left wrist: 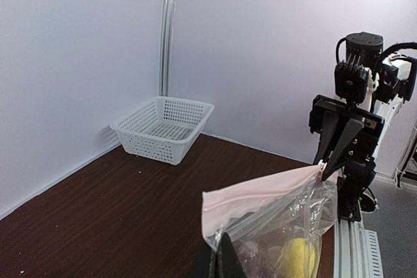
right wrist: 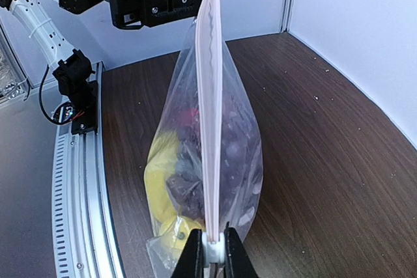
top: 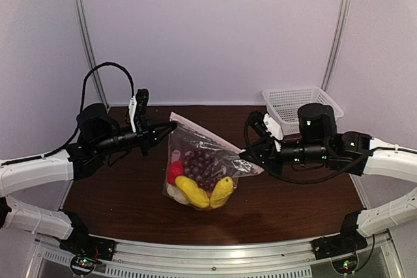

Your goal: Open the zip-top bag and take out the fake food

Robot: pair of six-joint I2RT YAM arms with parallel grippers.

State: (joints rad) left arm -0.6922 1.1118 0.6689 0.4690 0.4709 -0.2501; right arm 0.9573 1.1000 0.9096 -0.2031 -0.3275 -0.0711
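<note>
- My left tool (top: 168,129) is pinching the zip-top bag (top: 195,144) at its 10 o'clock corner.
- My right tool (top: 246,155) is gripping its 3 o'clock corner.
- The fake food (top: 203,183) is sitting inside, over the middle of the worktop (top: 293,200).

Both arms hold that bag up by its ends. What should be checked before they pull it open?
1. The left gripper is shut on one corner of the bag: ok.
2. The right gripper is shut on the opposite end: ok.
3. The zip strip runs straight between them: ok.
4. The zip strip is parted: not ok, it looks sealed.
5. The food sits low in the bag: ok.
6. The bag rests on the table: cannot tell.
</note>
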